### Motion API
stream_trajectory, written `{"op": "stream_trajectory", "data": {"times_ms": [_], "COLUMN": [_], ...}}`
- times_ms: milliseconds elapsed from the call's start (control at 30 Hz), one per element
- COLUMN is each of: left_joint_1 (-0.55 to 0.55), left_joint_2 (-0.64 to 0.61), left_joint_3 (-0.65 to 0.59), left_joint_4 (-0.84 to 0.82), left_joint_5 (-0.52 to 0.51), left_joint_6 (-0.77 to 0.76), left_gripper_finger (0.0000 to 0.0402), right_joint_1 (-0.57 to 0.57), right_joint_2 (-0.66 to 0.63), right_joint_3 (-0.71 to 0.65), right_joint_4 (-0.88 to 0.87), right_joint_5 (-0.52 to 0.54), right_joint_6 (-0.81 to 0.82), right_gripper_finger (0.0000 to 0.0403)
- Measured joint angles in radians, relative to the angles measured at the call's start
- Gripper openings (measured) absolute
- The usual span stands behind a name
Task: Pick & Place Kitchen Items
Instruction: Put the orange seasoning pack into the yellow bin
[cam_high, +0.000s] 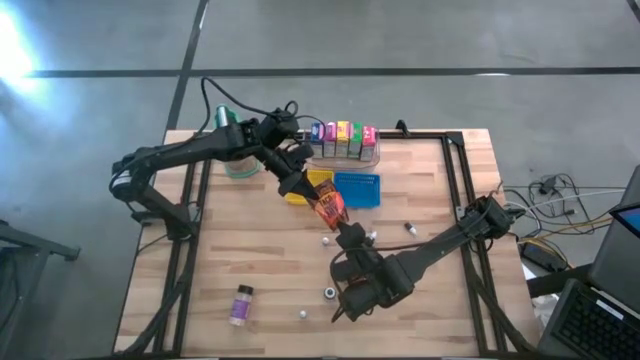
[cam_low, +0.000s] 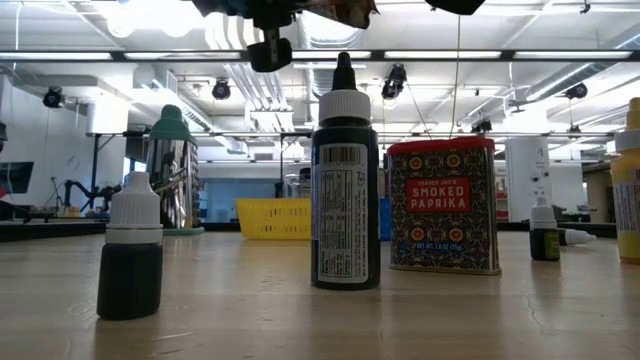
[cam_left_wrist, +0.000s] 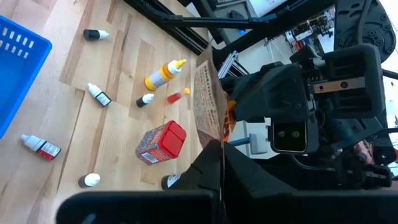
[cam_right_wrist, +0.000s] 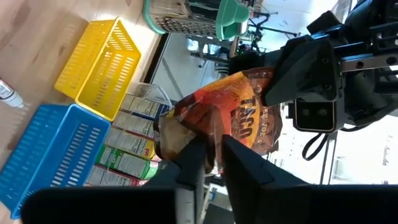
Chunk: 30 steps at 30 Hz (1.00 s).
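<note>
An orange pouch (cam_high: 328, 205) hangs in the air over the table's middle, between my two grippers. My left gripper (cam_high: 306, 190) reaches in from the far left and is shut on the pouch's far end. My right gripper (cam_right_wrist: 214, 152) comes from the near right. Its fingers stand a little apart, with the pouch's near edge (cam_right_wrist: 214, 140) between them. The pouch shows edge-on in the left wrist view (cam_left_wrist: 208, 102). Colourful cartons (cam_high: 345, 140) stand in a row in a clear bin at the far edge. My left gripper pinches the pouch's far end (cam_right_wrist: 264, 81) between its two fingers, coming almost level from the table's far left. The pouch is lifted clear of the table and stretches toward my right gripper. My right gripper has the pouch's near edge between its fingers (cam_right_wrist: 193, 155); I cannot tell whether they touch it.
A yellow tray (cam_high: 298, 192) and a blue tray (cam_high: 358, 188) lie under the pouch. A tan container with a teal top (cam_high: 235, 150) stands at the far left. Small bottles (cam_low: 345, 180), a paprika tin (cam_low: 443, 205) and a spice jar (cam_high: 242, 303) are scattered on the near half.
</note>
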Motion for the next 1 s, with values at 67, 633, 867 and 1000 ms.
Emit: {"op": "stream_trajectory", "data": {"times_ms": [67,633,867,1000], "left_joint_1": [0.0,0.026,0.025,0.022], "left_joint_2": [0.0,-0.045,-0.048,-0.048], "left_joint_3": [0.0,0.018,0.017,0.017], "left_joint_4": [0.0,-0.045,-0.225,-0.271], "left_joint_5": [0.0,-0.056,-0.326,-0.426], "left_joint_6": [0.0,0.14,0.354,0.434], "left_gripper_finger": [0.0004,0.0003,0.0003,0.0003], "right_joint_1": [0.0,0.053,0.052,0.048], "right_joint_2": [0.0,-0.091,-0.272,-0.429], "right_joint_3": [0.0,0.0,-0.106,-0.235], "right_joint_4": [0.001,-0.242,-0.309,-0.281], "right_joint_5": [-0.002,-0.366,-0.44,-0.455], "right_joint_6": [0.033,0.694,1.013,1.128], "right_gripper_finger": [0.0072,0.0175,0.0169,0.0153]}}
